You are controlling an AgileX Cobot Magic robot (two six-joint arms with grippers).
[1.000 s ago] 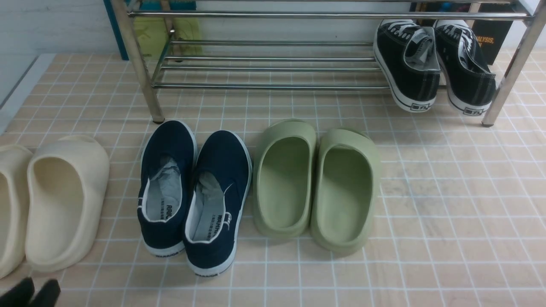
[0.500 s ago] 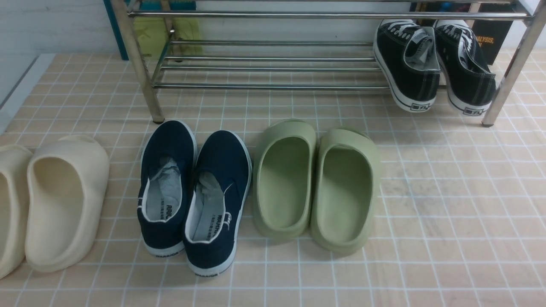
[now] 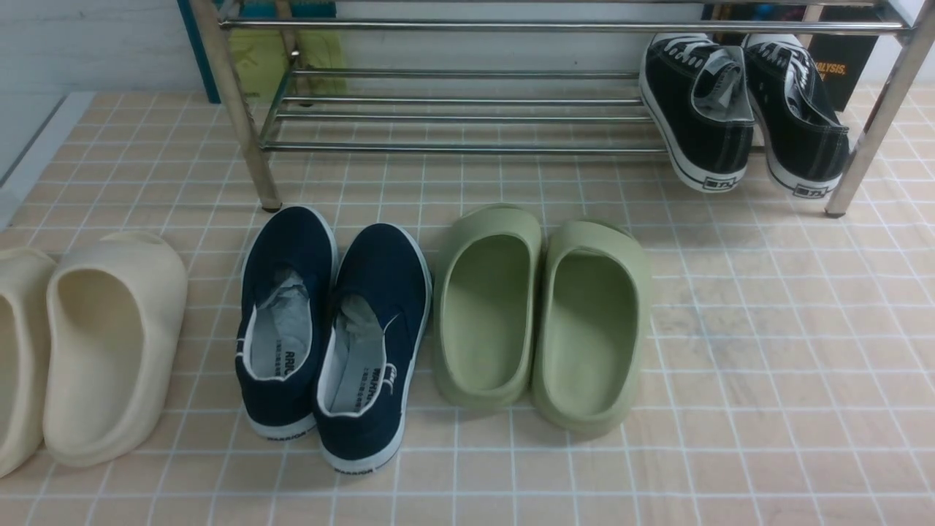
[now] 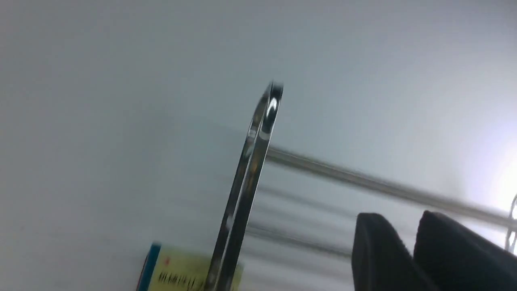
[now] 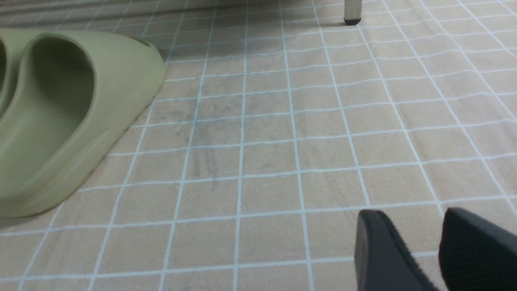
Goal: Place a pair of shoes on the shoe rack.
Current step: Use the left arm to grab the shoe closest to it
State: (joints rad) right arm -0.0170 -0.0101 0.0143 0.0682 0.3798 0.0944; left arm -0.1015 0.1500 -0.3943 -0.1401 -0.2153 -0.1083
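Right gripper [image 5: 412, 216]: black fingers slightly parted, empty, low over the tiled floor [image 5: 282, 133] near the olive slides [image 5: 60, 113]; shown in the right wrist view alone.
Left gripper [image 4: 398, 220]: fingers narrowly apart, empty, facing a post of the shoe rack [image 4: 246, 182]; view blurred.
Pair of shoes [image 3: 332, 336]: front view, side by side on the floor between cream slides [image 3: 88, 351] and the olive slides, just short of the rack's left leg.
Rack, lower tier: black sneakers [image 3: 738, 109] at its right end.
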